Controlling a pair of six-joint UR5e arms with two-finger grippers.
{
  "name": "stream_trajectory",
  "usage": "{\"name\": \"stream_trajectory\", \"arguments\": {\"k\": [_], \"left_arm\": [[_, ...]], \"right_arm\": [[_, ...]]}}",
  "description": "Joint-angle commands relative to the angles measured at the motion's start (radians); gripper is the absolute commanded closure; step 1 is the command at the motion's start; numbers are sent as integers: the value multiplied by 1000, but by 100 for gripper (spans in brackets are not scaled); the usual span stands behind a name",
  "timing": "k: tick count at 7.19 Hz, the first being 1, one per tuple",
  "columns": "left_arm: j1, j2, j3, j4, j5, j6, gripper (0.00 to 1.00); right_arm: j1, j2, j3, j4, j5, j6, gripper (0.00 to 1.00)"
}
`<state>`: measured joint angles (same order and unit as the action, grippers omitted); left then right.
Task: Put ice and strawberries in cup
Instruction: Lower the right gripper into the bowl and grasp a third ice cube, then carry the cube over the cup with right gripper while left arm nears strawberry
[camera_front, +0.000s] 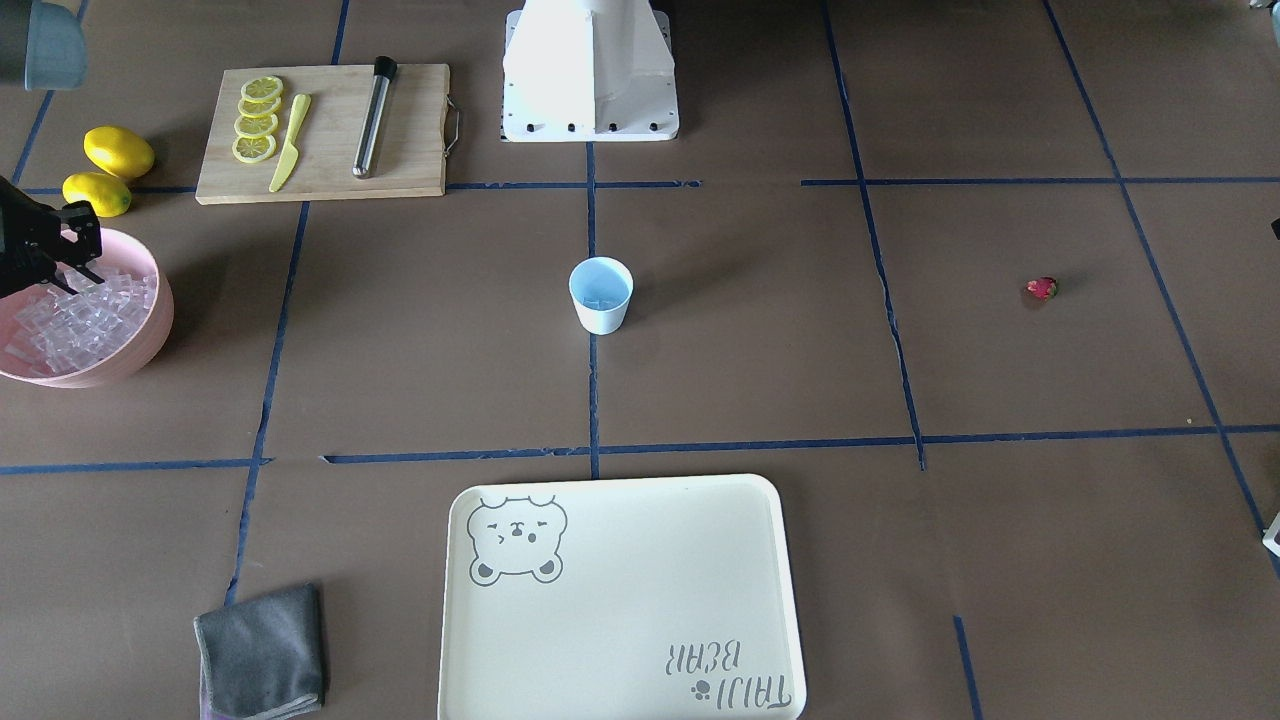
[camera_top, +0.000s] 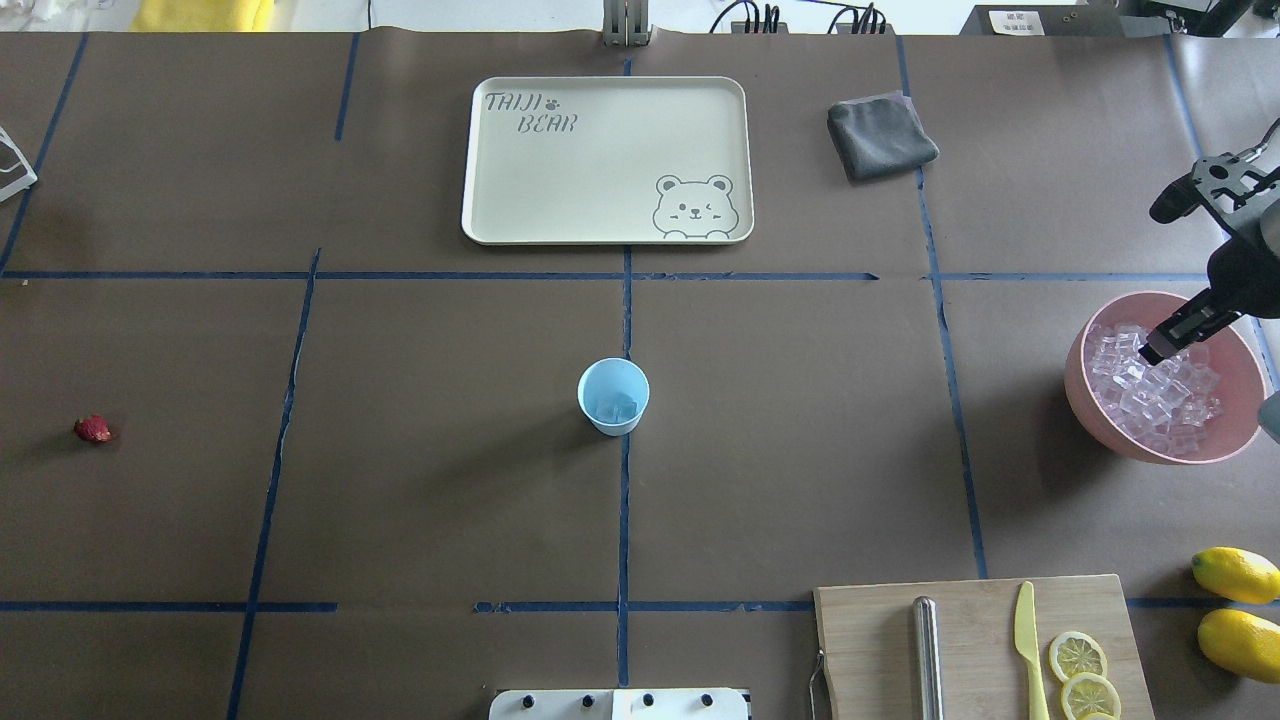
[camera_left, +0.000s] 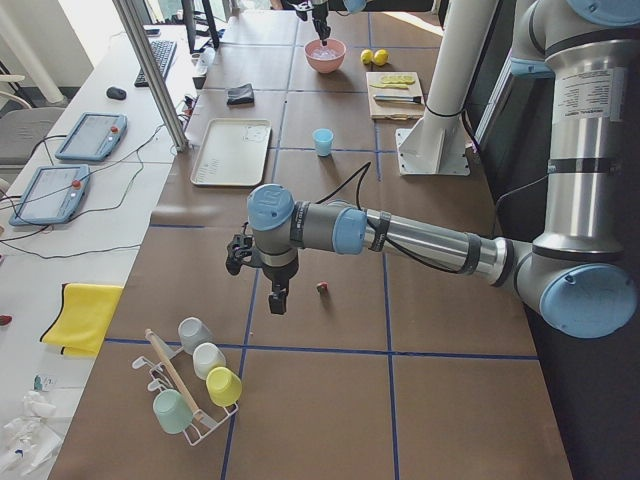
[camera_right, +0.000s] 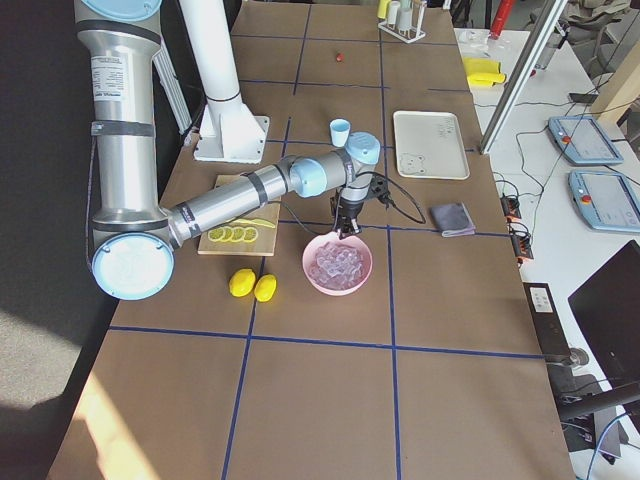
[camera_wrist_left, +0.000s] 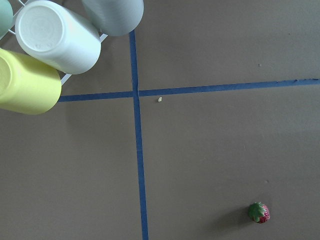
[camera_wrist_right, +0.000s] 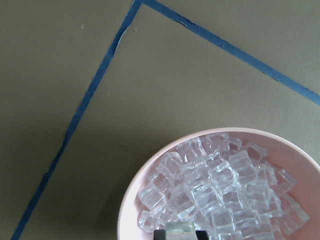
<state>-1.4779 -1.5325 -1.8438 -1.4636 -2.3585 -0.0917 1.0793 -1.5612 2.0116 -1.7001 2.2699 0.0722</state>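
Note:
The cup (camera_top: 613, 395), white outside and pale blue inside, stands at the table's middle with a little ice in it. It also shows in the front view (camera_front: 601, 293). The ice (camera_top: 1150, 390) is piled in a pink bowl (camera_top: 1075, 375) at the right edge. My right gripper (camera_top: 1160, 350) is low over that pile. In the right wrist view the gripper (camera_wrist_right: 180, 233) is shut on a clear ice cube (camera_wrist_right: 180, 228). The strawberry (camera_top: 93, 429) lies far left on the table, also in the left wrist view (camera_wrist_left: 259, 212). My left gripper (camera_left: 277, 300) hovers beside the strawberry (camera_left: 322, 288); it is open.
A cutting board (camera_top: 980, 640) holds lemon slices, a yellow knife and a metal muddler. Two lemons (camera_top: 1236, 573) lie beside it. A cream tray (camera_top: 606, 160) and a grey cloth (camera_top: 880, 135) are at the far side. A rack of cups (camera_wrist_left: 55, 45) stands near the left gripper.

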Motion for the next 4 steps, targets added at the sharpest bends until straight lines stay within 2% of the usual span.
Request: {"name": "stream_trajectory", "arguments": {"k": [1, 3, 4], "left_arm": [[112, 2, -49, -7, 1, -183, 0], [242, 8, -86, -30, 10, -375, 0], [280, 29, -86, -81, 33, -444, 0]], "right_arm": [[24, 6, 74, -32, 45, 33, 100], [22, 65, 101, -24, 51, 201, 100], [21, 111, 108, -23, 83, 307, 100]]}}
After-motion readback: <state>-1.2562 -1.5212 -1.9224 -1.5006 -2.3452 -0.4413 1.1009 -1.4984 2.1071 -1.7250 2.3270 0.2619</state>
